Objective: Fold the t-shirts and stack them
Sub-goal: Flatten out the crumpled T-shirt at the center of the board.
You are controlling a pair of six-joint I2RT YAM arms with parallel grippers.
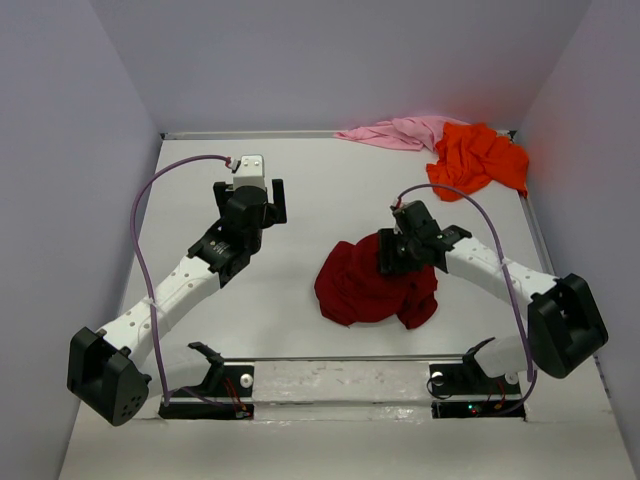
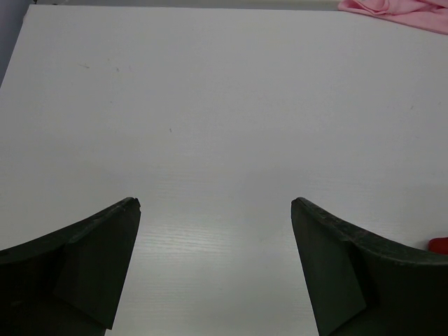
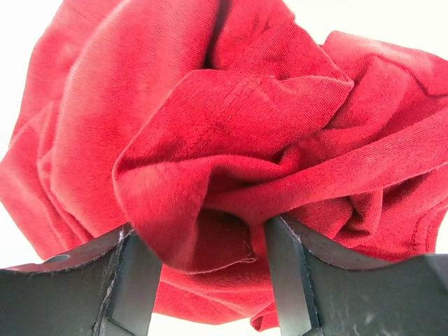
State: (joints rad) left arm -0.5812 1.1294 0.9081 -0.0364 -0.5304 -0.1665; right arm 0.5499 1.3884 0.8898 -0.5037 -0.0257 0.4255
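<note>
The dark red t-shirt [image 1: 362, 290] lies crumpled in a heap at the middle of the table. My right gripper [image 1: 392, 256] is down on the heap's upper right part. In the right wrist view its jaws [image 3: 199, 231] stand apart on either side of a loose fold of the red t-shirt [image 3: 210, 119], which hangs between them unpinched. The orange t-shirt [image 1: 480, 158] and the pale pink t-shirt [image 1: 395, 132] lie bunched at the back right corner. My left gripper [image 1: 250, 192] hovers wide open over bare table [image 2: 215, 203] at the left, holding nothing.
White walls close in the table [image 1: 300, 200] on the left, back and right. The pink cloth [image 2: 399, 8] shows at the top right of the left wrist view. A purple cable [image 1: 145, 215] loops off each arm. The arm bases sit at the near edge.
</note>
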